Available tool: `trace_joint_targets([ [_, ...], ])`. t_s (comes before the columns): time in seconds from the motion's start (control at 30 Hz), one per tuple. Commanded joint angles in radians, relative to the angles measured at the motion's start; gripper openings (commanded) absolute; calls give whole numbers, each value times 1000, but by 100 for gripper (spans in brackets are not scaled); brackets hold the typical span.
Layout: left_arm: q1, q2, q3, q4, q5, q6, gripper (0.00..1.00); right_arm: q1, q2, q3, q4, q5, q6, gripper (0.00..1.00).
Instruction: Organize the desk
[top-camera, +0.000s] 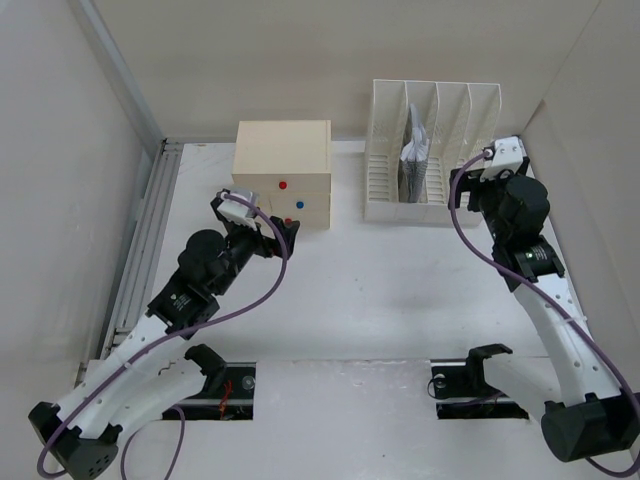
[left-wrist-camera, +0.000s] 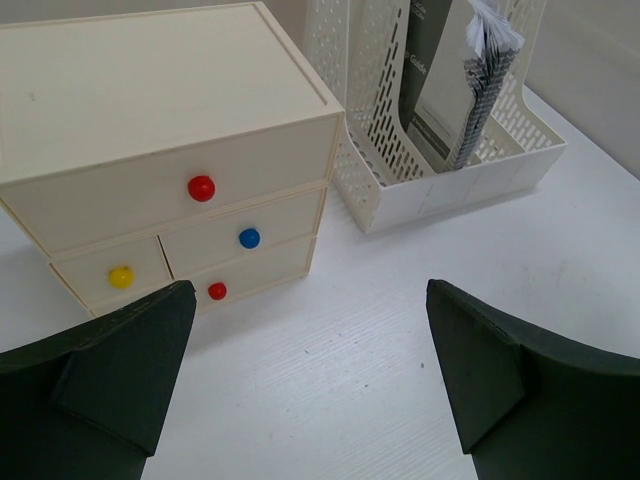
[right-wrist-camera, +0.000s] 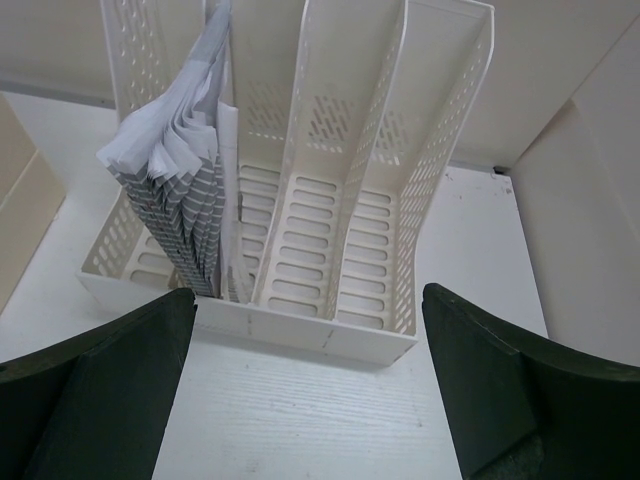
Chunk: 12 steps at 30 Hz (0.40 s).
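Note:
The desk (top-camera: 380, 300) is a white tabletop. My left gripper (top-camera: 262, 230) is open and empty, high over the desk just in front of the beige drawer box (top-camera: 282, 150). In the left wrist view the gripper (left-wrist-camera: 310, 300) frames bare desk (left-wrist-camera: 330, 370); the box (left-wrist-camera: 150, 100) shows shut drawers with red (left-wrist-camera: 201, 187), blue (left-wrist-camera: 249, 238) and yellow (left-wrist-camera: 121, 277) knobs. My right gripper (top-camera: 470, 186) is open and empty at the front right of the white file rack (top-camera: 470, 110). In the right wrist view the gripper (right-wrist-camera: 308, 300) faces the rack (right-wrist-camera: 350, 200).
Booklets and papers (top-camera: 415, 155) stand in the rack's second slot from the left, also in the right wrist view (right-wrist-camera: 180, 190). A grey rail (top-camera: 140, 250) runs along the desk's left edge. White walls close in the back and sides. The arm bases (top-camera: 225, 385) sit at the near edge.

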Motion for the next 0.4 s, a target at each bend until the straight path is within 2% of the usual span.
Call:
trace_joint_targets([
  [0.0,3,-15,10,46,21,10,100,-7,-19,1,55,14,-10,100],
  [0.37,3,-24,10,46,30,10,100,-7,-36,-10,64,14,-1,100],
])
